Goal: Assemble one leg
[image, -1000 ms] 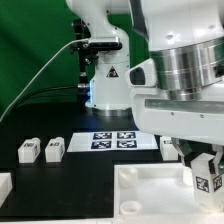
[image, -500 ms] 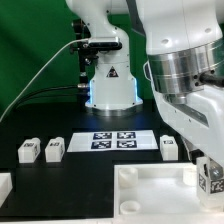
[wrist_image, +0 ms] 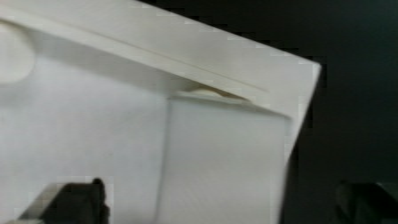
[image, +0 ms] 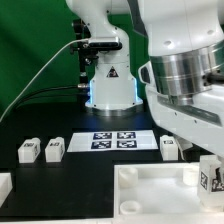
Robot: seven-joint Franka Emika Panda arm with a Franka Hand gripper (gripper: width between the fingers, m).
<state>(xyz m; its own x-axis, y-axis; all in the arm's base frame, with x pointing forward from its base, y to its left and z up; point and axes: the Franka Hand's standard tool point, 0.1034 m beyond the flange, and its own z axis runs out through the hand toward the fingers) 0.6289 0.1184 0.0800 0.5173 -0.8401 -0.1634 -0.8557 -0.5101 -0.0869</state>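
Over the last second the arm [image: 185,70] has slid toward the exterior view's right, and the gripper has opened around the leg [image: 212,181] in the tray [image: 150,178] corner there; we judge it seated. The gripper [image: 210,168] does not pinch it, though its fingers [wrist_image: 71,203] show only as blurs.

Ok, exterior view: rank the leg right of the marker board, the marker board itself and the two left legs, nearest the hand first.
1. right leg, nearest, exterior view's right.
2. marker board, centre.
3. inner left leg, exterior view's left.
4. outer left leg, farthest left.
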